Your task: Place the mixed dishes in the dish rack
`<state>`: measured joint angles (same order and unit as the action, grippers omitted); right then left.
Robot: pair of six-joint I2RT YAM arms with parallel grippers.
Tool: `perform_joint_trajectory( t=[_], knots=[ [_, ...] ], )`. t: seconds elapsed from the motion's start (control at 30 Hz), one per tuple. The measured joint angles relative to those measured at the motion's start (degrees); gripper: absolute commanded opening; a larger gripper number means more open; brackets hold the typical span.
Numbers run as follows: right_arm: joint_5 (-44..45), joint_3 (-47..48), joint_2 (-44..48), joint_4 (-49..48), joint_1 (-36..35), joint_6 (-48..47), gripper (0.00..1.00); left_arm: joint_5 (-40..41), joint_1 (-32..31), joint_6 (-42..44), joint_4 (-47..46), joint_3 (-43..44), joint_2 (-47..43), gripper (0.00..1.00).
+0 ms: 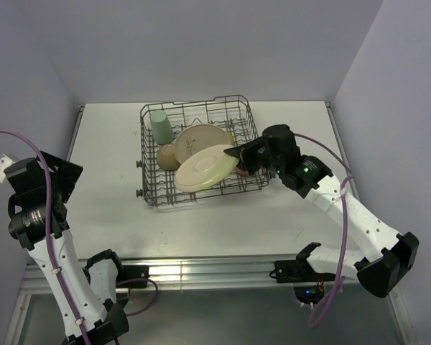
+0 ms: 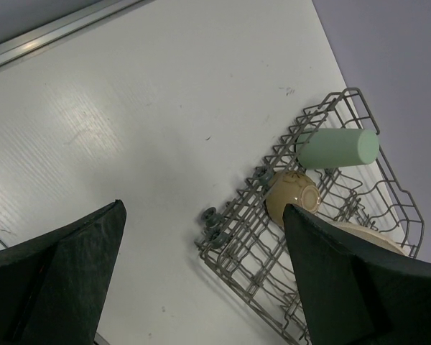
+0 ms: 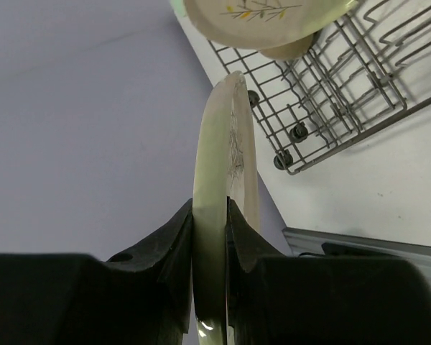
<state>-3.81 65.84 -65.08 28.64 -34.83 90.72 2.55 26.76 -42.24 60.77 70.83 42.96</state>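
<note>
The grey wire dish rack [image 1: 194, 108] stands mid-table. In it lie a mint-green cup [image 1: 159, 126] on its side, a yellowish-green bowl [image 1: 167, 156] tipped on its side, and the larger cream plate with the leaf sprig [image 1: 201, 138]. My right gripper [image 1: 241, 159] is shut on the rim of the smaller cream plate [image 1: 203, 169], holding it tilted over the rack's front right; the right wrist view shows the plate [image 3: 226, 144] edge-on between the fingers [image 3: 176, 230]. My left gripper [image 2: 202, 208] is open and empty, high at the left. The black bowl is out of view, and the coral-pink cup is mostly hidden under my right gripper.
The rack [image 2: 237, 244] has small wheels on its left side. White tabletop surrounds it, with lilac walls on three sides and a metal rail along the near edge [image 1: 215, 269].
</note>
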Motion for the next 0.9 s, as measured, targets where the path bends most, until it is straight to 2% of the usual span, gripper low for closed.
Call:
perform_joint_trajectory(
  t=[0.13,0.27,0.57,0.9],
  knots=[
    [1.2,0.6,-1.9,2.8,0.0,4.9,0.00,-0.8,0.0,0.0,-0.2,-0.3,0.2,0.98],
    [2.4,5.2,-7.6,8.8,0.1,8.2,0.00,-1.7,0.0,0.0,-0.2,-0.3,0.1,0.98],
    [8.2,22.4,-20.2,23.2,-1.1,15.4,0.00,-6.2,0.0,0.0,-3.6,-5.0,-1.0,0.98],
    [15.5,44.6,-35.8,41.7,-6.7,20.5,0.00,-7.4,0.0,-1.4,-6.1,-7.7,-2.0,0.97]
  ],
)
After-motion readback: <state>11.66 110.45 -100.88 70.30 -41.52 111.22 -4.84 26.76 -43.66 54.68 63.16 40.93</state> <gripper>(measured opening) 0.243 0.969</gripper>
